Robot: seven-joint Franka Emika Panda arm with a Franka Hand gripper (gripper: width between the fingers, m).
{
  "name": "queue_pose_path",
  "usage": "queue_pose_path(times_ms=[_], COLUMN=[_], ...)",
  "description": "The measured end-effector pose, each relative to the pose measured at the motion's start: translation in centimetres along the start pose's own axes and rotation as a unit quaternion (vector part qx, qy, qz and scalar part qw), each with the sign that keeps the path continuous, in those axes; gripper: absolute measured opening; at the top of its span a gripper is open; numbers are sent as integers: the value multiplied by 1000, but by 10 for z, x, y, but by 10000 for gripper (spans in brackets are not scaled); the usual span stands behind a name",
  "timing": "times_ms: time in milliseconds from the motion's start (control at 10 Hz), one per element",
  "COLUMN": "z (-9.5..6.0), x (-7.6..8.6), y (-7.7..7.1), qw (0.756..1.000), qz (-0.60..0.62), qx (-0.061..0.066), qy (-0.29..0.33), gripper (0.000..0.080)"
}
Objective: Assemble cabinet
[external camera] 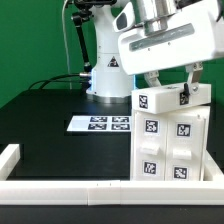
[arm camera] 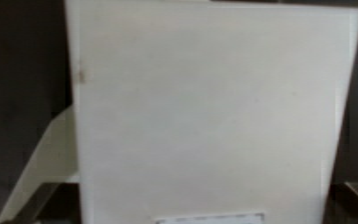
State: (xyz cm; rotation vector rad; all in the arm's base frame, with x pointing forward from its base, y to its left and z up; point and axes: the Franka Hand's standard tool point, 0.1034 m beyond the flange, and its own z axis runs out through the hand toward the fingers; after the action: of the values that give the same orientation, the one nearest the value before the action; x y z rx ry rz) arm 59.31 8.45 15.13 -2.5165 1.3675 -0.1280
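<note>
The white cabinet (external camera: 170,145) stands upright at the exterior view's right, with several black-and-white tags on its front. A smaller white tagged block (external camera: 165,99) sits on its top. My gripper (external camera: 168,90) comes down from above, one finger on each side of this top block, closed against it. In the wrist view the plain white upper face of the top block fills most of the picture. It lies between my dark fingertips (arm camera: 44,196), which touch its two side edges. A strip of a tag shows at its near edge.
The marker board (external camera: 104,123) lies flat on the black table to the cabinet's left in the exterior view. Low white border rails (external camera: 60,186) run along the front and left edges. The arm's white base (external camera: 105,75) stands behind with cables.
</note>
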Motion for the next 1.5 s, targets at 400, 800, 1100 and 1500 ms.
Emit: queue_pose_path(times_ms=[400,800,1100,1500], z=[1,1,1,-4], x=[-1,-1,-2,-4], y=[0,0,0,-2], qw=[983,937,913,918], qz=[183,347,406,395], qx=[10,15,13,18], qy=[-13,-32,-33,-35], gripper=[575,573,572,768])
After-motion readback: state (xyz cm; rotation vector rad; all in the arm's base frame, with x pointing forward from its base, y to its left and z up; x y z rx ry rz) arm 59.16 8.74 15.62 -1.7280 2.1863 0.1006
